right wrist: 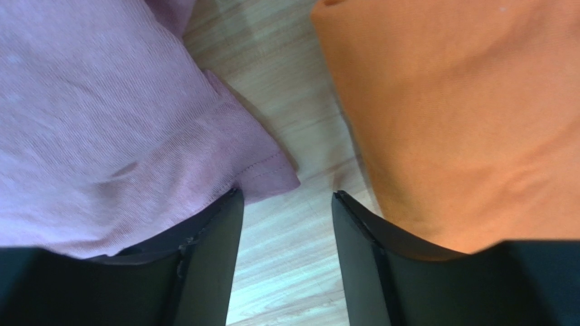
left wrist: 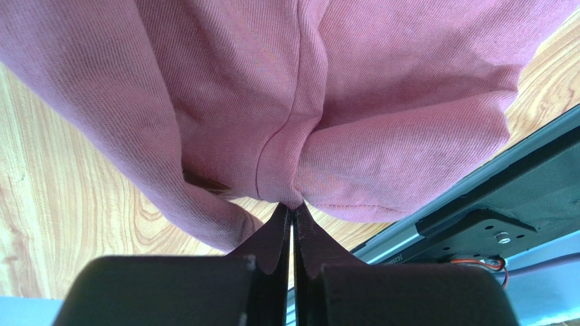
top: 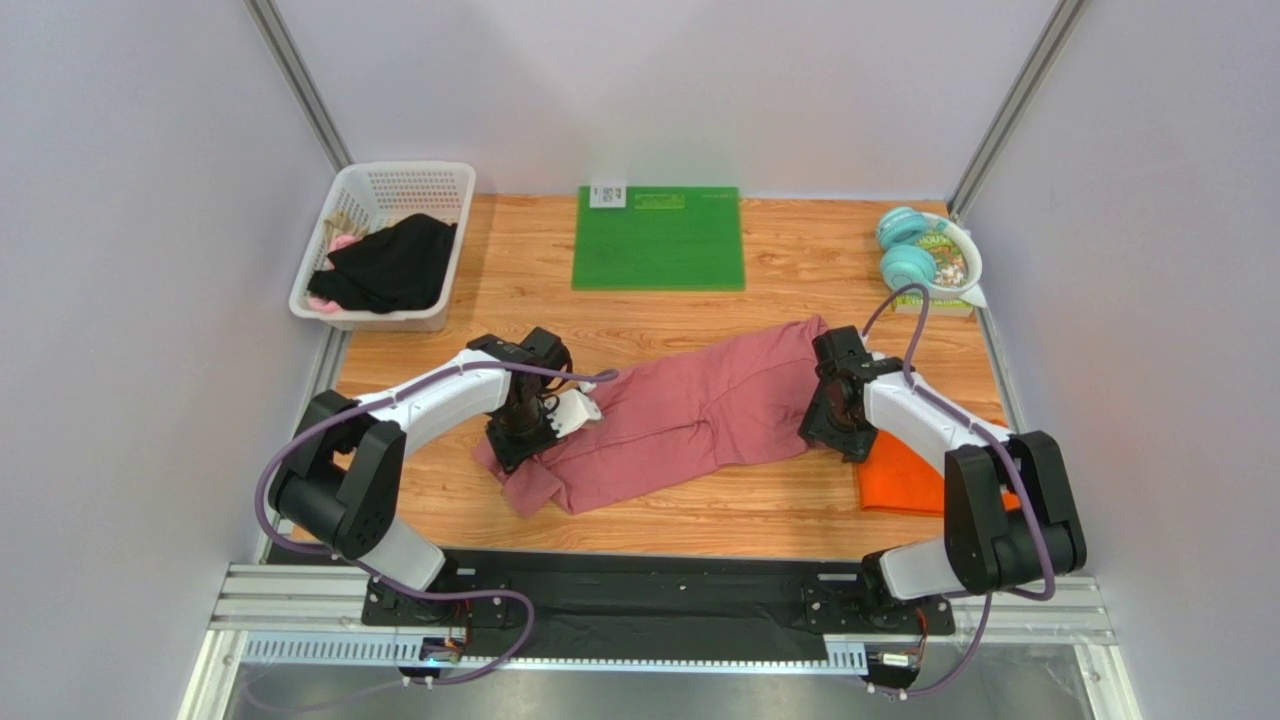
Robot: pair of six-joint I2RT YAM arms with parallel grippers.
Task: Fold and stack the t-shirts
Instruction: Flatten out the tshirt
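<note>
On the worktop (top: 781, 285), the pink t-shirt (top: 691, 413) sprawls at centre, the orange t-shirt (top: 902, 477) at its 4 o'clock; the left claw (left wrist: 291, 210) pinches its 9 o'clock end, while the right claw (right wrist: 286, 197), spread over bare wood between them, could grab the wrong shirt.

We see the pink t-shirt (top: 684, 413) lying crumpled across the middle of the wooden table (top: 706, 525), stretched left to right. The left gripper (top: 516, 443) sits on its left end and the right gripper (top: 836, 428) at its right end (jaws hidden under the wrists from up here). The orange t-shirt (top: 899, 480) lies just right of the pink one, partly under the right arm (top: 939, 413). Further back we see a green mat (top: 658, 237), a white basket (top: 394, 183) at far left holding a black garment (top: 388, 263), and teal items (top: 908, 248) at far right.
</note>
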